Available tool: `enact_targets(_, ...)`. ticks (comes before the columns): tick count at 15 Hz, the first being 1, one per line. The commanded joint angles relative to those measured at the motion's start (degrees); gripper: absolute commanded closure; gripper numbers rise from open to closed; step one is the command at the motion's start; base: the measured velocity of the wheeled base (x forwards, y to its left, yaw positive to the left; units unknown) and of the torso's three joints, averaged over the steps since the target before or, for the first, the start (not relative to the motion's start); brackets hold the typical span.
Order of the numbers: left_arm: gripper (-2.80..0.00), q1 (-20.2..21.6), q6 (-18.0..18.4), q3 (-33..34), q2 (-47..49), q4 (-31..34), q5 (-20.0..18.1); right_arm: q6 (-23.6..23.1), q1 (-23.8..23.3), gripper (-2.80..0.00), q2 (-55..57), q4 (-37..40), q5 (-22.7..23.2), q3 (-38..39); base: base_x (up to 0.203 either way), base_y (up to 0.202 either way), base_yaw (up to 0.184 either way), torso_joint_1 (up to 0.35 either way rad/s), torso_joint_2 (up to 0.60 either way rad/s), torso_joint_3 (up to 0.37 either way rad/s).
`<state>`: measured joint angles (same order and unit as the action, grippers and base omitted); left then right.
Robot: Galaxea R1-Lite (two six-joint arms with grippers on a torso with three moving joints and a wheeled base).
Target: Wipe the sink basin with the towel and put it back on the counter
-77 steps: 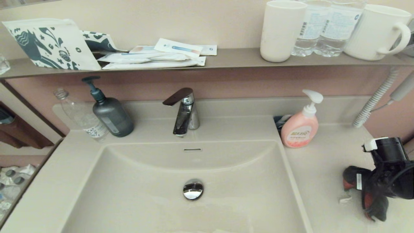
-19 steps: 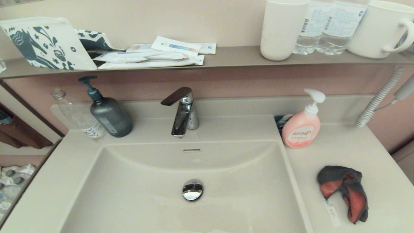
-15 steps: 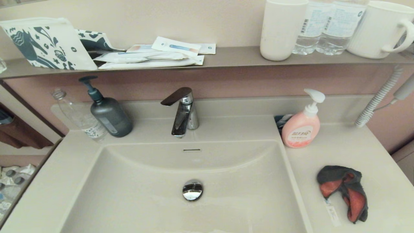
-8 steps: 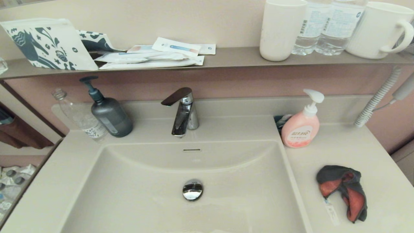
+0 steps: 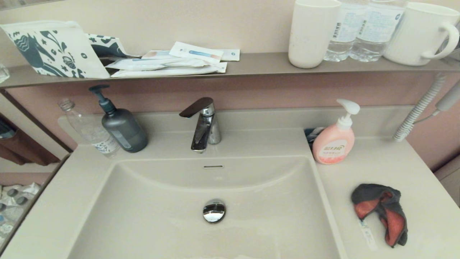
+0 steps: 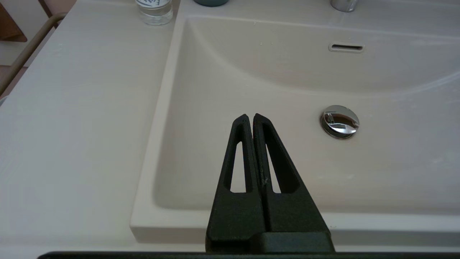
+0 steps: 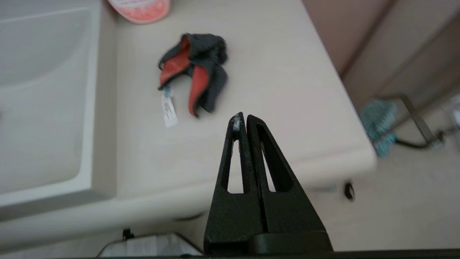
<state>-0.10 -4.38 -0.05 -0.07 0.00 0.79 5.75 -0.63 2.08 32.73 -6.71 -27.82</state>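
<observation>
The towel (image 5: pixel 381 211), charcoal with coral red folds and a white tag, lies crumpled on the beige counter (image 5: pixel 363 172) right of the sink basin (image 5: pixel 151 216). It also shows in the right wrist view as the towel (image 7: pixel 196 73). My right gripper (image 7: pixel 244 118) is shut and empty, pulled back near the counter's front edge, apart from the towel. My left gripper (image 6: pixel 250 117) is shut and empty, hanging over the basin's front left part, left of the chrome drain plug (image 6: pixel 340 121). Neither gripper shows in the head view.
A pink soap pump bottle (image 5: pixel 335 141) stands behind the towel. The faucet (image 5: pixel 202 124), a dark pump bottle (image 5: pixel 122 127) and a clear bottle (image 5: pixel 90 129) line the back. The brown-grey shelf (image 5: pixel 251 64) carries cups, water bottles and packets. A coiled cord (image 5: pixel 417 111) hangs at right.
Five seconds ago the right gripper was on the towel at the counter's right; since then it has let go and left the head view. The towel has lain still for the last second.
</observation>
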Motion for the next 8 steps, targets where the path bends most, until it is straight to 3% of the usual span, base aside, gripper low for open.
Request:
enact_targets(1,0.00,0.01,-0.11,-0.04,0.07,0.00,0.08,-0.79,0.01,0.00,-1.92,-8.81,0.57,7.39,0.000,0.000,0.000,0.000,0.00,0.000)
enact_targets(5,0.00,0.01,-0.09,0.02,0.07,0.00,0.06,-5.41,0.02,0.00,-2.07,-27.91,1.49,23.74,0.000,0.000,0.000,0.000,0.00,0.000)
enact_targets(8,0.00,0.01,-0.11,0.05,0.07,0.00,0.08,-7.07,0.02,0.00,-2.08,-29.22,1.98,24.48,0.000,0.000,0.000,0.000,0.00,0.000)
